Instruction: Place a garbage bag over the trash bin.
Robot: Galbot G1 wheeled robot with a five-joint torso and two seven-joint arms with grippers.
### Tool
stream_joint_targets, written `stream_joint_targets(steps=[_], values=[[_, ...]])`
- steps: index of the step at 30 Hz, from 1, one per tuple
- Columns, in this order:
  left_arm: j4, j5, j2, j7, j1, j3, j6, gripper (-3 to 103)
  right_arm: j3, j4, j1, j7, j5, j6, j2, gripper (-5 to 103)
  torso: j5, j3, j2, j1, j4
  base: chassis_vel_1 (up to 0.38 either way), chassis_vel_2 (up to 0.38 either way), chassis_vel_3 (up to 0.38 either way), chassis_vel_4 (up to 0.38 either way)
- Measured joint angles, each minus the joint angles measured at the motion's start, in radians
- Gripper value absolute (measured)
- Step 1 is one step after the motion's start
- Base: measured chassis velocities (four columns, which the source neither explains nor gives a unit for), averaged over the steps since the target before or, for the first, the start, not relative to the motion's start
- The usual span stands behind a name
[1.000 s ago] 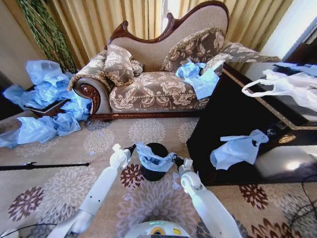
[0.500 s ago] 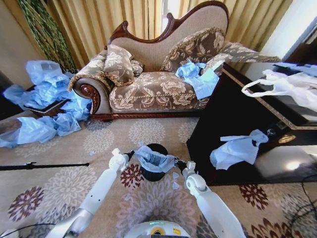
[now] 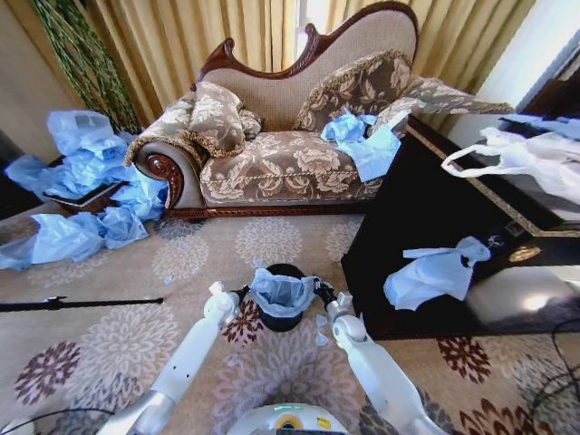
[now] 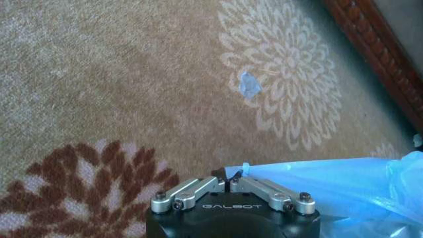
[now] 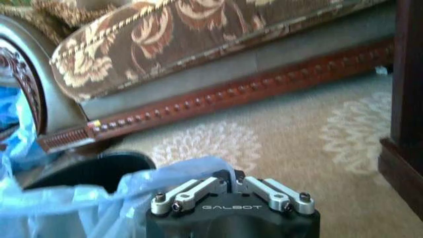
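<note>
The small black trash bin (image 3: 283, 319) stands on the carpet just in front of me. A light-blue garbage bag (image 3: 282, 291) is spread open across its mouth and hangs into it. My left gripper (image 3: 243, 293) is shut on the bag's left edge (image 4: 317, 178), and my right gripper (image 3: 319, 292) is shut on its right edge (image 5: 191, 171). Both grippers sit at rim height on opposite sides of the bin. In the right wrist view the bin's black rim (image 5: 99, 166) shows behind the bag's film.
A dark low table (image 3: 426, 208) stands close on the right with a blue bag (image 3: 435, 272) and a white handled bag (image 3: 521, 159) on it. A patterned sofa (image 3: 290, 145) is behind. More blue bags (image 3: 77, 181) are piled at the left. A black rod (image 3: 72, 304) lies on the carpet.
Both grippers have lowered and still hold the bag's edges up between them. The bag now hangs lower over the opening.
</note>
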Motion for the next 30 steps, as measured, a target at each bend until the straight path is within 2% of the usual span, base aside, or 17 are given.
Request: stream_joint_targets(steps=[8,15,19,22,25,30], values=[[-0.072,0.004,0.018,0.005,0.003,-0.042,-0.011,0,-0.005,-0.110,0.095,-0.023,-0.001,0.024,0.005,0,0.0001,0.000,0.000,0.000,0.0000,0.000,0.000,0.000,0.000],[-0.065,0.016,0.016,0.020,-0.021,-0.040,-0.021,0,-0.012,-0.221,0.132,-0.042,-0.028,0.023,0.018,0,0.0003,0.000,0.000,0.000,0.0000,0.000,0.000,0.000,0.000],[0.017,0.017,-0.003,0.018,-0.053,-0.021,-0.014,0,-0.012,-0.167,0.090,-0.062,-0.043,0.007,0.002,0,0.0003,0.000,0.000,0.000,-0.0002,0.000,0.000,0.000,0.000],[0.080,0.034,-0.018,0.019,-0.064,0.013,-0.005,0,-0.005,-0.100,0.062,-0.125,-0.053,0.015,-0.018,0,-0.0001,0.000,0.000,0.000,-0.0006,0.000,0.000,0.000,0.000],[0.073,0.050,-0.013,0.017,-0.038,0.047,0.012,0,-0.005,-0.114,0.085,-0.159,-0.064,0.029,-0.013,0,0.0000,0.000,0.000,0.000,-0.0002,0.000,0.000,0.000,0.000],[-0.029,0.093,0.035,0.022,0.052,0.092,0.024,0,-0.012,-0.248,0.168,-0.170,-0.070,0.050,0.035,0,0.0004,0.000,0.000,0.000,0.0006,0.000,0.000,0.000,0.000]])
